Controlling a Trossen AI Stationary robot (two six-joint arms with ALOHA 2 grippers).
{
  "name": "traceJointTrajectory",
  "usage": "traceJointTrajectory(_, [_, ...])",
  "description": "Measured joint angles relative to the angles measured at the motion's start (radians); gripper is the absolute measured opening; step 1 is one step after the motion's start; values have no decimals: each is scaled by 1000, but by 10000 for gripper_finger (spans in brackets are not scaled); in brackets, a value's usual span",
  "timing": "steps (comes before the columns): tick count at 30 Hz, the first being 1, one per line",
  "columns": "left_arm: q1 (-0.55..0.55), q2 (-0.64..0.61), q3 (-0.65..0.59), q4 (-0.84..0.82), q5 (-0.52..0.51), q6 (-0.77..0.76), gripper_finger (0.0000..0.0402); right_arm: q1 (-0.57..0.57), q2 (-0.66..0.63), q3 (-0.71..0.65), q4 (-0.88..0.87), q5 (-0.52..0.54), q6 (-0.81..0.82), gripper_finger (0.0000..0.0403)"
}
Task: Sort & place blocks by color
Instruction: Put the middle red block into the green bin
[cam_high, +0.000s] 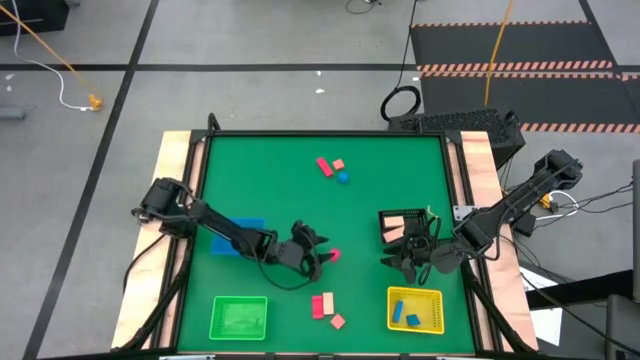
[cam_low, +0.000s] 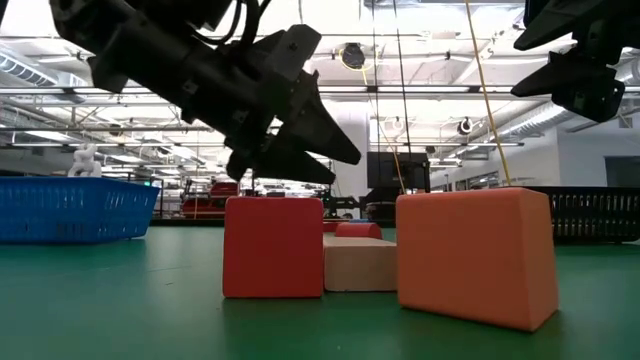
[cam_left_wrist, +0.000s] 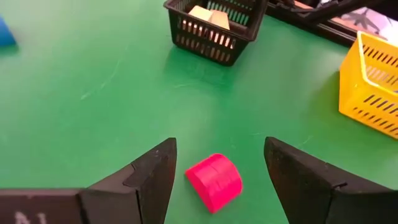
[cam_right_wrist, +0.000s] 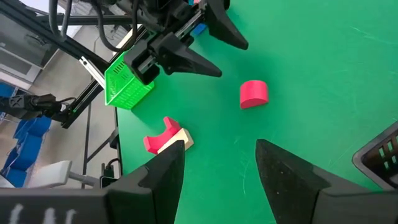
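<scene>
two dark jointed arms, pointed black fingers.

The right gripper hangs open above the green table mat, its two dark fingers apart. Beyond them lies a small red half-round block, near the left gripper, also open. A red arch block touches a tan block near a green mesh tray.

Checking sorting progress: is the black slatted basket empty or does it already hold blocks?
Not empty. The black slatted basket holds cream/tan blocks, visible above its rim in the left wrist view and from overhead.
</scene>
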Motion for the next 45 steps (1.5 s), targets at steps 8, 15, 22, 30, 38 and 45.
traceJointTrajectory(8, [-35,0,0,-22,-20,-98,244,0,0,0,1,0,0,187])
traceJointTrajectory(15, [-77,21,0,-2,-68,-164,244,0,0,0,1,0,0,187])
traceJointTrajectory(22, [-100,81,36,3,-115,-152,244,0,0,0,5,0,0,187])
traceJointTrajectory(30, [-96,183,122,-19,-192,-121,268,0,0,0,4,0,0,187])
traceJointTrajectory(38, [-78,193,158,-112,-194,-119,331,0,0,0,3,0,0,187])
traceJointTrajectory(45, [-71,211,159,-129,-201,-128,316,0,0,0,4,0,0,187])
